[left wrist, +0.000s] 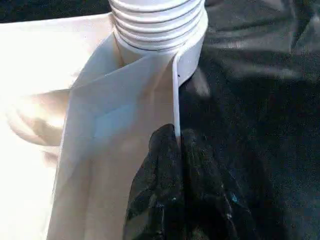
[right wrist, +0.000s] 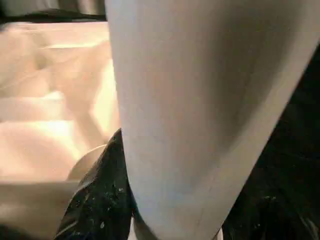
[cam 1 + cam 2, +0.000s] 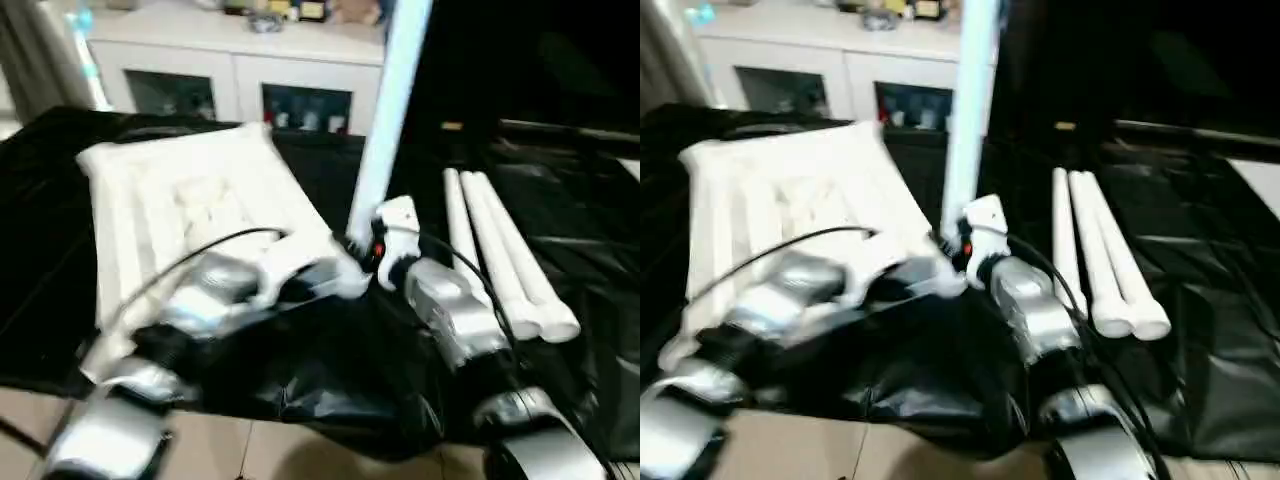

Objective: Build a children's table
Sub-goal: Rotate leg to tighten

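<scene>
- White plastic tabletop (image 3: 190,215) lies ribbed side up on black sheeting (image 3: 330,370).
- Left gripper (image 1: 176,145) pinches its corner rim.
- Right gripper (image 2: 165,220) grasps an upright leg (image 3: 390,110) at the corner socket (image 1: 165,35).
- Spare legs (image 3: 505,260) lie rightward.

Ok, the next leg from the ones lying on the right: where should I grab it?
Take the nearest of the spare legs around its mid-length, coming down from above. They lie flat and close together on the black sheet, so only the outermost side and top are free; the round tube suits a grip across its width.
</scene>
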